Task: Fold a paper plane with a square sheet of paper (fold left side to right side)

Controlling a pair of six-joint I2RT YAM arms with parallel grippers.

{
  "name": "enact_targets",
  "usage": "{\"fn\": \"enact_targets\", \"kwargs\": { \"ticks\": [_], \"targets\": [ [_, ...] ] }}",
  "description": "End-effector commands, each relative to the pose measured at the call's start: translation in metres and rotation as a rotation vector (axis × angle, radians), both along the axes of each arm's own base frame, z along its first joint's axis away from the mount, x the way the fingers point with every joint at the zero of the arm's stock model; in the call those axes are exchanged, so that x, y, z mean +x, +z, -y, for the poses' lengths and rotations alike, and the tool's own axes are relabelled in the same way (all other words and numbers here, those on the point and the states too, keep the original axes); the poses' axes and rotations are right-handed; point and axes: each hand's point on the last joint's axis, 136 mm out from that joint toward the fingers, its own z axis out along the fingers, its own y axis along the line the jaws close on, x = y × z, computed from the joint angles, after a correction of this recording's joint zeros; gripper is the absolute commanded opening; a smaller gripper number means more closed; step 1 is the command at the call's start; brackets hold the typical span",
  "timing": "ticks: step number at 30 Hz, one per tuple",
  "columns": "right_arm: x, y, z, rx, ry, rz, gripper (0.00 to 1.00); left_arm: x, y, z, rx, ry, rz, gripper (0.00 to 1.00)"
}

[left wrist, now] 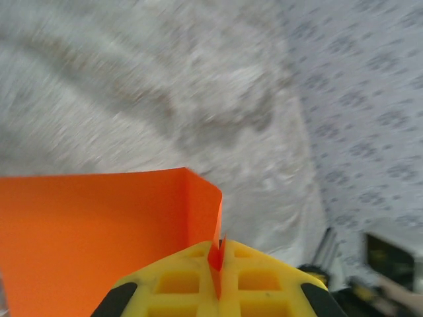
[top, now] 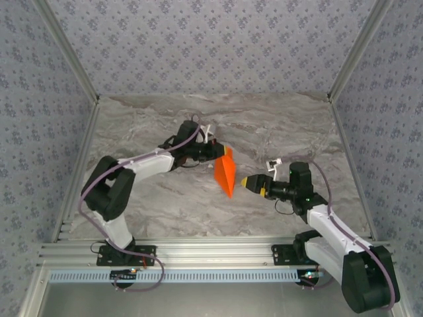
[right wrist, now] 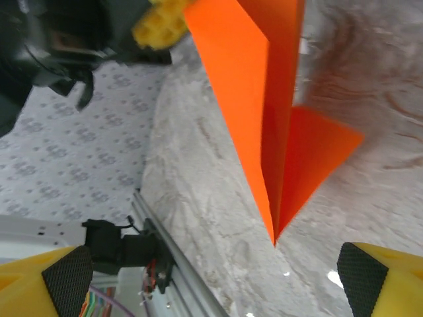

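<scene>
My left gripper point(top: 218, 151) is clamping the upper edge of the paper plane point(top: 226, 173). I am hovering the right gripper point(top: 247, 182) just beside it, jaws apart.

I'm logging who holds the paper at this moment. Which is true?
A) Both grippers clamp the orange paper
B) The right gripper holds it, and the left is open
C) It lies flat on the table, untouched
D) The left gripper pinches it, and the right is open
D: the left gripper is closed on an edge of the orange paper, which hangs above the table, while the right gripper stands wide open just short of the paper's tip.
</scene>
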Motion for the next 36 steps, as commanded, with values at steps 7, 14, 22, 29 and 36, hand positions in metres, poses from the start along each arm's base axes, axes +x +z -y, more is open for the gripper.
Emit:
{"fn": "enact_targets", "kwargs": {
  "ticks": [7, 14, 22, 29, 36],
  "targets": [
    [0.008, 0.075, -0.026, 0.189, 0.118, 0.204, 1.00, -0.008, 0.137, -0.001, -0.215, -0.016, 0.153, 0.01],
    [0.009, 0.112, -0.046, 0.247, 0.159, 0.288, 0.99, -0.018, 0.161, 0.006, -0.316, -0.055, 0.134, 0.00],
    [0.022, 0.137, -0.053, 0.284, 0.141, 0.313, 0.80, -0.031, 0.171, 0.014, -0.402, -0.103, 0.085, 0.00],
    [0.022, 0.141, -0.051, 0.267, 0.123, 0.320, 0.42, -0.034, 0.161, 0.014, -0.397, -0.107, 0.056, 0.00],
    [0.014, 0.117, -0.038, 0.079, 0.081, 0.316, 0.18, -0.029, 0.145, -0.011, -0.275, -0.058, 0.110, 0.43]
  ]
}}
